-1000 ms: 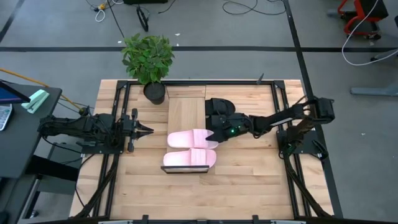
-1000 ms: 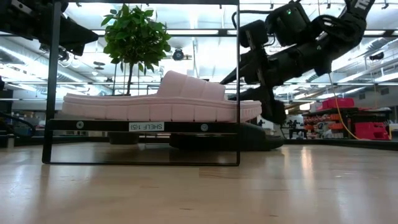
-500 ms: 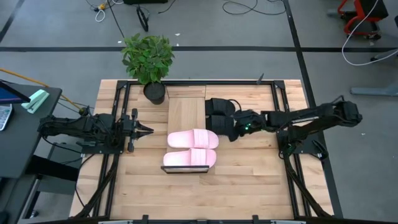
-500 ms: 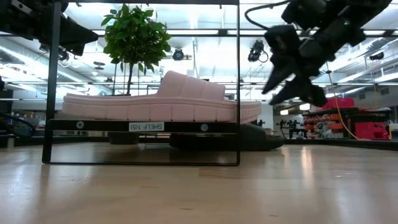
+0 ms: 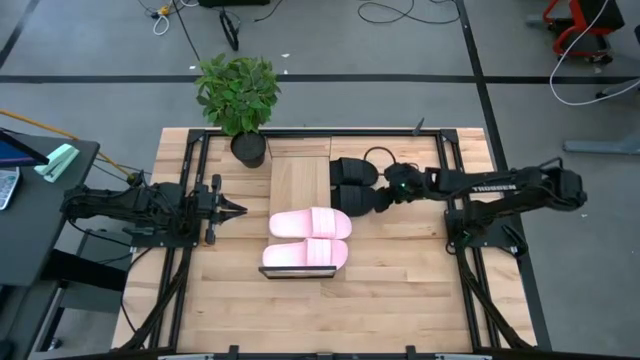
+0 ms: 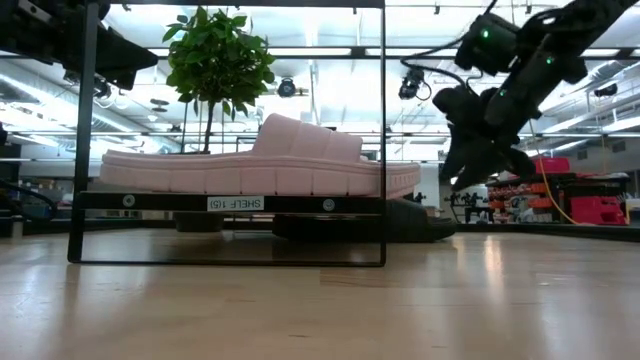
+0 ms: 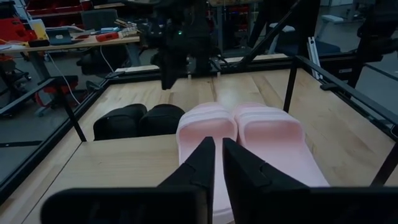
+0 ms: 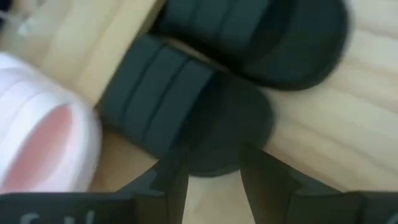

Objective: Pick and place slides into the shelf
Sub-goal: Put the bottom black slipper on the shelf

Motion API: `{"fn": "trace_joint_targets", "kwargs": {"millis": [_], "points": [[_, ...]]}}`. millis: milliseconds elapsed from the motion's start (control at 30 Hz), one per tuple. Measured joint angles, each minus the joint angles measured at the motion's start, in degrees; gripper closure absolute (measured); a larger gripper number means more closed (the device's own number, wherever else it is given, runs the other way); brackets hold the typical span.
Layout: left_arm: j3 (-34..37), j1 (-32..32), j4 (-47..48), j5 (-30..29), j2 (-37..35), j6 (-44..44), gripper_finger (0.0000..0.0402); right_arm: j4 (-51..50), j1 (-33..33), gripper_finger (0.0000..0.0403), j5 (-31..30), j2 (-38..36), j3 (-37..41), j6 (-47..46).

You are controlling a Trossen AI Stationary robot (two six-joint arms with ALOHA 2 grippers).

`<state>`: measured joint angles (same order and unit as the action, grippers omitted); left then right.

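Two light pink slides [image 5: 310, 222] [image 5: 305, 253] lie side by side on their soles on the shelf [image 5: 298, 175], a light-wood board in a black frame [image 6: 384, 130]. Two black slides [image 5: 352, 170] [image 5: 362, 198] lie on the tabletop just right of the shelf. My right gripper [image 5: 386, 194] is open and hovers over the nearer black slide [image 8: 186, 106], touching nothing. My left gripper [image 5: 238, 209] is shut and empty, left of the shelf, pointing at the pink slides [image 7: 249, 134].
A potted plant [image 5: 240, 95] stands at the shelf's far end. Black frame rails [image 5: 190, 200] run along the table's left and right sides. Bare plank tabletop [image 5: 400, 270] lies near and right of the shelf.
My right gripper has drawn back from the farther pink slide toward the table's right edge and a little toward the far edge, and now stands over the black slides. The pink slides have stayed in place on the shelf.
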<state>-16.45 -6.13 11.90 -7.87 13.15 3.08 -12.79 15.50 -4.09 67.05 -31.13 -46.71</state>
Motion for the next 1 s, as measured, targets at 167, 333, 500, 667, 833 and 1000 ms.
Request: {"fn": "trace_joint_targets", "kwargs": {"millis": [167,333,500,667,833,1000], "points": [[0.0,0.0,0.1,0.0,0.0,-0.6,0.0363,5.0,4.0,0.0257,3.0,-0.6,3.9,1.5],[0.0,0.0,0.1,0.0,0.0,-0.5,0.037,17.9,5.7,0.0257,6.7,-0.8,9.8,-1.4],[0.0,0.1,0.1,0.0,0.0,-0.5,0.037,26.5,6.5,0.0257,9.1,-0.8,13.6,-2.7],[0.0,0.9,-0.1,-5.9,1.0,-0.5,0.0361,29.4,7.6,0.0257,12.8,-0.5,14.7,-3.7],[0.0,2.0,-1.7,-10.0,3.8,-3.0,0.0359,31.1,8.0,0.0257,16.0,-0.5,14.7,-4.9],[0.0,2.3,-2.2,-13.5,8.5,-5.5,0.0359,31.2,8.2,0.0257,19.2,0.0,14.7,-6.0]]}}
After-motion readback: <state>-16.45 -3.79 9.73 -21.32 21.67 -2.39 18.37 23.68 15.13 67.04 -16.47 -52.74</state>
